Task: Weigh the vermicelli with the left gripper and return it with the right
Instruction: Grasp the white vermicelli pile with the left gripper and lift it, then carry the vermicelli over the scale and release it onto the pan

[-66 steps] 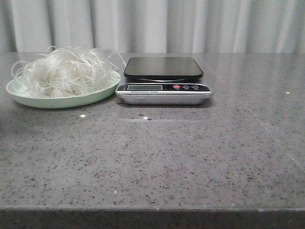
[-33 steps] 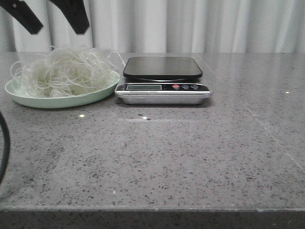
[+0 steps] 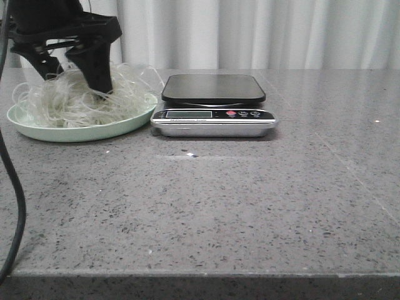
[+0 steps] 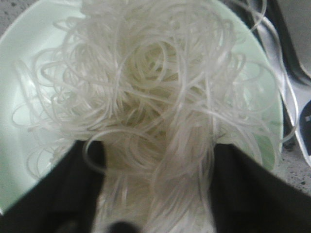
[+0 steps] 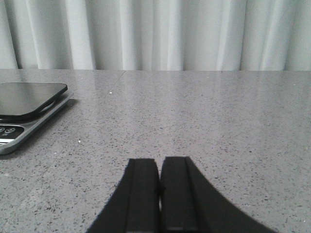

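Left gripper (image 3: 72,78), black and wide apart, stands in the upper left of the front view with both fingers pushed down into the vermicelli (image 3: 81,97). One finger sits toward the left side of the heap and the other, thicker in view, toward the right side, so the tangle lies between them; the jaws are spread and not clamped on the strands. From the left wrist view the two dark fingers (image 4: 252,194) fill the lower corners, with a thick column of white loops running between them across the vermicelli (image 4: 150,97).

That heap rests on the pale green plate (image 3: 75,132) at the left of the front view, loose loops spilling past the rim toward the scale (image 3: 214,106). Its black platform carries nothing, and it stands just beside the plate's right edge on the grey speckled table (image 3: 219,206). A dark cable (image 3: 15,206) curves down the left edge of the frame.

Right gripper (image 5: 159,194) appears only in its own wrist view, at lower centre, its two black fingers pressed together with nothing between them, above bare table, with the scale (image 5: 26,109) at the left edge.
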Controlling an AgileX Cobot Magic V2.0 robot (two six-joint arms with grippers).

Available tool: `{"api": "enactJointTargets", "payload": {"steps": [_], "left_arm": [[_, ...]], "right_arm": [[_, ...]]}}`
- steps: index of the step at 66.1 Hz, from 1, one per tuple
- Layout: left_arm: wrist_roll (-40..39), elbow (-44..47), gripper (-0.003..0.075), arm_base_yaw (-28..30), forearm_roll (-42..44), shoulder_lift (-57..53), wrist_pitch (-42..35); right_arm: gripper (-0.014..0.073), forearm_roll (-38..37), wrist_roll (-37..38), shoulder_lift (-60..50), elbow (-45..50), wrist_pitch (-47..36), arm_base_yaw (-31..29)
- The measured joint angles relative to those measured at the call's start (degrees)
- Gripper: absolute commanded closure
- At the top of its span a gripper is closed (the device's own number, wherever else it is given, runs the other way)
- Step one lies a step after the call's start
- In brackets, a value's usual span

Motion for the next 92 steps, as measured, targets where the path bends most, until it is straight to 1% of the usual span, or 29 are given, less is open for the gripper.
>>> {"api": "enactJointTargets", "payload": {"steps": [1, 7, 18, 27, 30, 33, 39, 45, 56, 60, 61, 62, 63, 64, 65, 66, 67, 68, 69, 70, 71, 72, 73, 74, 75, 76, 77, 81, 92], "left_arm": [[0.00, -0.05, 0.0609, 0.00, -0.02, 0.16, 0.01], [0.79, -0.82, 0.0577, 0.00, -0.02, 0.41, 0.91], [1.22, -5.21, 0.0594, 0.00, 0.11, 0.77, 4.72], [1.27, -12.79, 0.0594, 0.00, -1.31, 0.41, 6.48], [1.36, -14.48, 0.0594, 0.00, -2.03, 0.27, 6.48], [1.66, -17.63, 0.0594, 0.00, -4.42, 0.02, 6.48], [2.75, -20.94, 0.0594, -0.30, -8.95, -0.33, 5.92], [3.32, -22.41, 0.0594, -1.35, -11.43, -0.19, 4.98], [3.57, -23.16, 0.0585, -4.50, -12.33, 2.19, 2.83], [3.66, -23.16, 0.0554, -5.82, -12.33, 3.47, 1.64], [3.66, -23.16, 0.0523, -6.44, -12.33, 4.37, 0.96], [3.66, -23.16, 0.0523, -6.44, -12.33, 4.37, 0.96], [3.66, -23.16, 0.0490, -6.89, -12.33, 4.87, 0.27], [3.66, -23.16, 0.0490, -6.89, -12.33, 4.87, 0.27], [3.71, -23.16, 0.0463, -7.52, -12.33, 5.74, -0.38], [3.71, -23.16, 0.0463, -7.52, -12.33, 5.74, -0.38], [3.71, -23.16, 0.0413, -7.96, -12.44, 6.42, -1.04], [3.71, -23.16, 0.0413, -7.96, -12.44, 6.42, -1.04], [3.71, -23.16, 0.0381, -8.41, -12.56, 6.89, -1.32], [3.71, -23.16, 0.0381, -8.41, -12.56, 6.89, -1.32], [3.71, -23.16, 0.0330, -8.80, -12.68, 7.67, -1.49], [3.71, -23.16, 0.0330, -8.80, -12.68, 7.67, -1.49], [3.71, -23.16, 0.0292, -9.00, -12.66, 8.12, -1.61], [3.71, -23.16, 0.0292, -9.13, -12.69, 8.27, -1.61], [3.71, -23.16, 0.0267, -9.39, -12.79, 8.81, -1.74], [3.71, -23.16, 0.0267, -9.39, -12.79, 8.81, -1.74], [3.71, -23.16, 0.0233, -9.63, -12.79, 9.35, -1.74], [3.71, -23.16, 0.0204, -9.84, -13.00, 10.26, -1.74], [3.71, -23.71, 0.0206, -10.10, -13.02, 11.30, -1.74]], "right_arm": [[0.0428, 0.00, 0.00, 0.00, 0.00, 0.00, 0.00], [0.0428, 0.00, 0.00, 0.00, 0.00, 0.00, 0.00], [0.0428, 0.00, 0.00, 0.00, 0.00, 0.00, 0.00], [0.0428, 0.00, 0.00, 0.00, 0.00, 0.00, 0.00], [0.0428, 0.00, 0.00, 0.00, 0.00, 0.00, 0.00], [0.0428, 0.00, 0.00, 0.00, 0.00, 0.00, 0.00], [0.0428, 0.00, 0.00, 0.00, 0.00, 0.00, 0.00], [0.0428, 0.00, 0.00, 0.00, 0.00, 0.00, 0.00], [0.0428, 0.00, 0.00, 0.00, 0.00, 0.00, 0.00], [0.0428, 0.00, 0.00, 0.00, 0.00, 0.00, 0.00], [0.0428, 0.00, 0.00, 0.00, 0.00, 0.00, 0.00], [0.0428, 0.00, 0.00, 0.00, 0.00, 0.00, 0.00], [0.0428, 0.00, 0.00, 0.00, 0.00, 0.00, 0.00], [0.0428, 0.00, 0.00, 0.00, 0.00, 0.00, 0.00], [0.0428, 0.00, 0.00, 0.00, 0.00, 0.00, 0.00], [0.0428, 0.00, 0.00, 0.00, 0.00, 0.00, 0.00], [0.0428, 0.00, 0.00, 0.00, 0.00, 0.00, 0.00], [0.0428, 0.00, 0.00, 0.00, 0.00, 0.00, 0.00], [0.0428, 0.00, 0.00, 0.00, 0.00, 0.00, 0.00], [0.0428, 0.00, 0.00, 0.00, 0.00, 0.00, 0.00], [0.0428, 0.00, 0.00, 0.00, 0.00, 0.00, 0.00], [0.0428, 0.00, 0.00, 0.00, 0.00, 0.00, 0.00], [0.0428, 0.00, 0.00, 0.00, 0.00, 0.00, 0.00], [0.0428, 0.00, 0.00, 0.00, 0.00, 0.00, 0.00], [0.0428, 0.00, 0.00, 0.00, 0.00, 0.00, 0.00], [0.0428, 0.00, 0.00, 0.00, 0.00, 0.00, 0.00], [0.0428, 0.00, 0.00, 0.00, 0.00, 0.00, 0.00], [0.0428, 0.00, 0.00, 0.00, 0.00, 0.00, 0.00], [0.0428, 0.00, 0.00, 0.00, 0.00, 0.00, 0.00]]}}
